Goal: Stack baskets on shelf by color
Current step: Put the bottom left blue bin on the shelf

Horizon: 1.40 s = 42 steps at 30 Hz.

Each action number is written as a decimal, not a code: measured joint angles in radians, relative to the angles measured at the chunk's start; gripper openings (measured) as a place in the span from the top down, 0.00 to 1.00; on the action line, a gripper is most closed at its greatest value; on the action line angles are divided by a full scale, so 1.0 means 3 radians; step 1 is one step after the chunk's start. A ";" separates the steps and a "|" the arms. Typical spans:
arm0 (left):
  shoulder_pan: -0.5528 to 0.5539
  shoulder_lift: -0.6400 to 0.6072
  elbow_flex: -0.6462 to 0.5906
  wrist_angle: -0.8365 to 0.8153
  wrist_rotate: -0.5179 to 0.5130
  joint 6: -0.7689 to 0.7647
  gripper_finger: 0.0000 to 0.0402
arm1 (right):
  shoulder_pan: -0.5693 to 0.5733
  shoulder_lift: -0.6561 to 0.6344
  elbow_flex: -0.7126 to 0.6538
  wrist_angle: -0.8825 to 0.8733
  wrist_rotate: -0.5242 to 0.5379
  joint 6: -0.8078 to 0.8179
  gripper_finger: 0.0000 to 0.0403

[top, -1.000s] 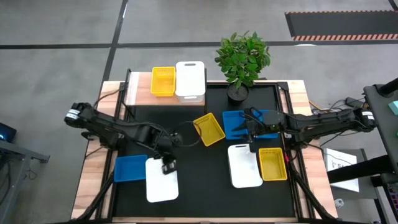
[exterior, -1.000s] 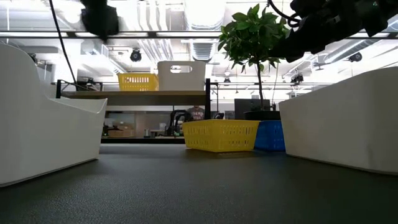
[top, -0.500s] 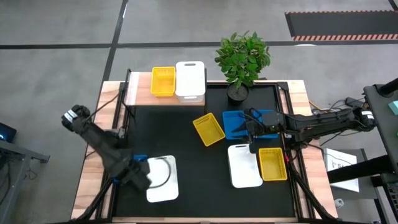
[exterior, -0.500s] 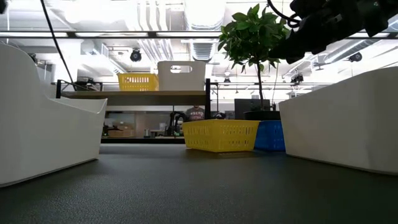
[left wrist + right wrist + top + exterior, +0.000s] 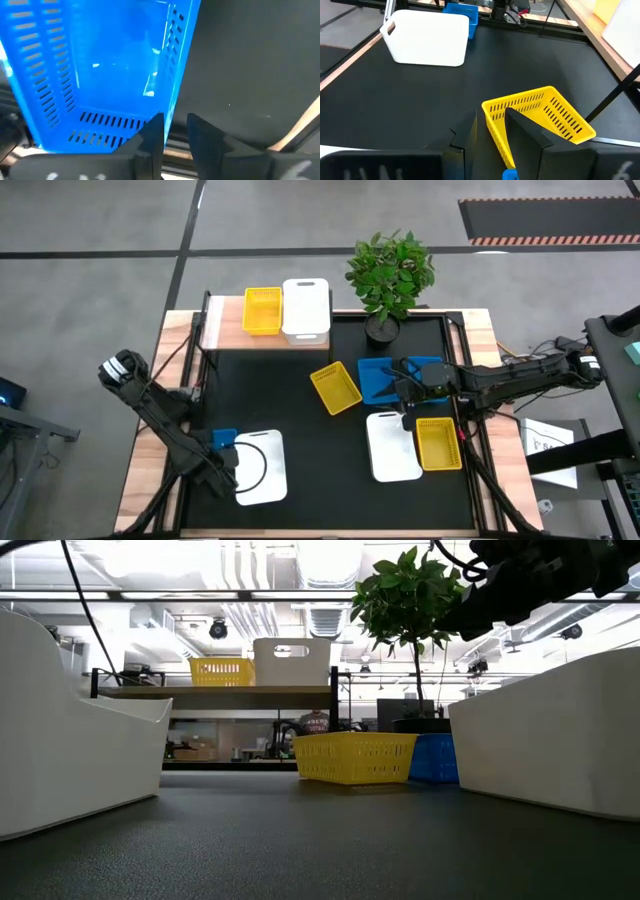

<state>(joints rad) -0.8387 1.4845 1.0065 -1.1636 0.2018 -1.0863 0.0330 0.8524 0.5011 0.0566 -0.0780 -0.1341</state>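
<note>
Left gripper sits low at the tabletop's near-left corner, jaws spread a little and straddling the near wall of the blue basket, gripping nothing yet; that tray looks light, thin and flexy, so pinch the rim mid-wall, not a perforated corner. Right gripper hovers near the centre yellow basket, jaws parted, empty; shelf holds one yellow, one white

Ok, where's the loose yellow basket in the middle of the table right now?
In the high view the yellow basket sits tilted near the table's centre, just left of the blue basket and ahead of the right hand.
</note>
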 joint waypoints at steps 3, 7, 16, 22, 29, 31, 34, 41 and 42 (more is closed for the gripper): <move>0.0000 0.0000 -0.0018 0.0011 -0.0006 -0.0018 0.78 | 0.0000 0.0004 0.0000 -0.0001 0.0001 0.0000 0.77; 0.0004 0.0000 0.0005 0.0015 -0.0108 -0.0020 0.66 | 0.0000 0.0004 0.0000 -0.0001 0.0001 -0.0023 0.77; 0.0004 0.0044 -0.0005 0.0039 -0.0434 0.0063 0.54 | 0.0000 0.0004 0.0000 -0.0001 0.0001 -0.0025 0.77; 0.0005 0.0165 -0.0018 0.0203 -0.0450 0.0064 0.59 | 0.0000 0.0004 0.0000 -0.0001 0.0001 -0.0025 0.77; 0.0005 0.0341 -0.0051 0.0327 -0.0455 0.0079 0.72 | 0.0000 0.0004 0.0000 -0.0003 0.0001 -0.0025 0.77; 0.0005 0.0351 -0.0051 0.0330 -0.0456 0.0081 0.78 | 0.0000 0.0004 0.0000 -0.0003 0.0001 -0.0025 0.77; 0.0005 0.0307 -0.0051 0.0329 -0.0456 0.0030 0.89 | -0.0001 0.0004 0.0000 -0.0002 0.0001 -0.0047 0.77; 0.0041 0.0052 0.0051 0.0083 -0.0521 -0.0273 0.99 | -0.0001 0.0004 0.0000 -0.0003 0.0001 -0.0050 0.77; 0.0053 0.0014 0.0091 0.0012 -0.0530 -0.0293 0.99 | -0.0001 0.0004 0.0000 -0.0003 0.0001 -0.0058 0.77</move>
<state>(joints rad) -0.8228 1.4887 1.0337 -1.1600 0.0427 -1.1741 0.0328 0.8536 0.5011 0.0559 -0.0776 -0.1516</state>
